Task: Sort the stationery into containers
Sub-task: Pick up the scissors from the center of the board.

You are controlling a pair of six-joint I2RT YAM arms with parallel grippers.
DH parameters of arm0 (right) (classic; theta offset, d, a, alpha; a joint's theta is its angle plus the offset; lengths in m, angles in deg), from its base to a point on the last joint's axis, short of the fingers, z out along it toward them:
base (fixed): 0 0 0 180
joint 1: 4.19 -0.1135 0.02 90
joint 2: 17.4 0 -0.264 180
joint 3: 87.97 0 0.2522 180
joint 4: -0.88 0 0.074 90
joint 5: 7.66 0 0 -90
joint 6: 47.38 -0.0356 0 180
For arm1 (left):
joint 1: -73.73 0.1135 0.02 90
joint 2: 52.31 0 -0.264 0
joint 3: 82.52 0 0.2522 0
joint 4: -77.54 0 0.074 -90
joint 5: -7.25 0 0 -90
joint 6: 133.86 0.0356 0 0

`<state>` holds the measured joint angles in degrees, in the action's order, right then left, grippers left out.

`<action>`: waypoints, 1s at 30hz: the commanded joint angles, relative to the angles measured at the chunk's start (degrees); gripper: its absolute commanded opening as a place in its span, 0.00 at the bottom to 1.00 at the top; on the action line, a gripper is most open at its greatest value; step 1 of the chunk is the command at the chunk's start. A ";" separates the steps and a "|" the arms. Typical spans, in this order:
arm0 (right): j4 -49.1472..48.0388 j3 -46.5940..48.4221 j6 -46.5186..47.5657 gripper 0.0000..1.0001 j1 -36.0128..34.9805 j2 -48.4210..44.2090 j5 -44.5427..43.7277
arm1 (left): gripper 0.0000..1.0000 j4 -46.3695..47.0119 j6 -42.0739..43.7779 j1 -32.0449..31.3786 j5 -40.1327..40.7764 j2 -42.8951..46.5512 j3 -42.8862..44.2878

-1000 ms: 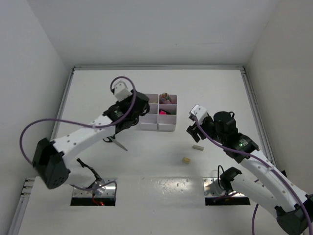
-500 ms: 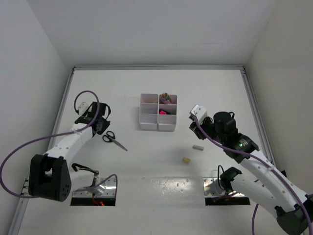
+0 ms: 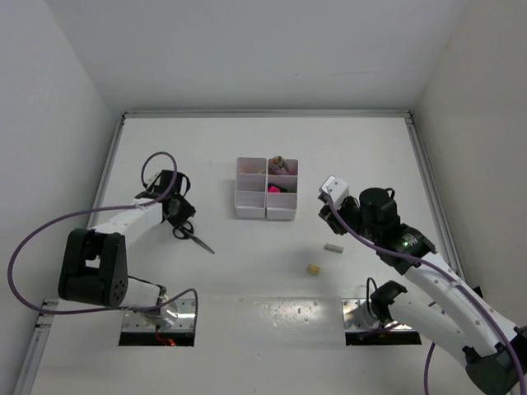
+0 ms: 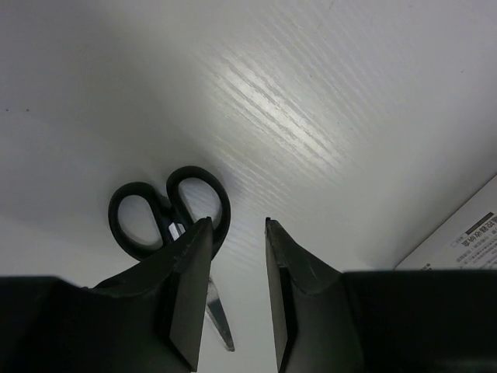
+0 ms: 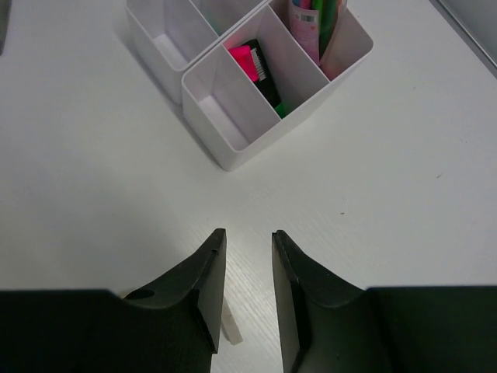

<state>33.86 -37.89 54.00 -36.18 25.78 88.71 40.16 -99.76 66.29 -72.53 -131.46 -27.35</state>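
Note:
The white six-compartment tray [image 3: 249, 211] stands mid-table. Its right column holds a pink and black highlighter [image 3: 274, 188] and pastel sticks [image 3: 278, 164]. Black-handled scissors [image 3: 191, 234] lie left of the tray. My left gripper [image 3: 179, 216] is open and empty, just above their handles; in the left wrist view the handles [image 4: 167, 203] lie ahead and left of the jaws [image 4: 237, 225] and the blade [image 4: 219, 318] passes under the left finger. My right gripper [image 3: 329, 217] is open and empty, right of the tray. A beige eraser [image 3: 333, 246] lies just below it, another [image 3: 313, 269] nearer.
The right wrist view shows the tray [image 5: 225, 148] ahead with the highlighter [image 5: 256, 66] and sticks [image 5: 314, 23], my jaws [image 5: 247, 233] over bare table, and an eraser [image 5: 231, 326] beside the left finger. A white labelled edge [image 4: 466, 237] shows at the left wrist view's right.
My left arm has swung away from the tray to the left and come down over the scissors' handles. The right arm has barely moved.

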 commanded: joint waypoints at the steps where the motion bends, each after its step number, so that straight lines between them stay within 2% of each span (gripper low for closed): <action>1: -2.08 -0.19 0.05 0.30 0.26 -0.55 -0.57 | 0.39 2.00 0.97 0.59 -0.90 -0.64 0.96; 20: -2.08 -0.19 0.05 0.30 0.26 -2.13 -0.57 | 0.39 1.29 1.49 0.59 0.77 -10.31 5.79; 23: -2.08 -0.19 0.05 0.30 0.26 -2.13 -0.57 | 0.34 -0.55 2.02 0.59 1.29 -11.98 7.98; 28: -2.08 -0.19 0.05 0.30 0.26 -3.36 -0.57 | 0.34 -4.94 2.55 0.59 2.88 -13.92 9.83; 30: -2.08 -0.19 0.05 0.30 0.26 -3.36 -0.57 | 0.30 -5.47 3.08 0.59 3.40 -13.92 10.36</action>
<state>33.86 -37.89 54.00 -36.18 23.37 88.71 37.28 -97.77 66.31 -70.76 -145.21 -18.76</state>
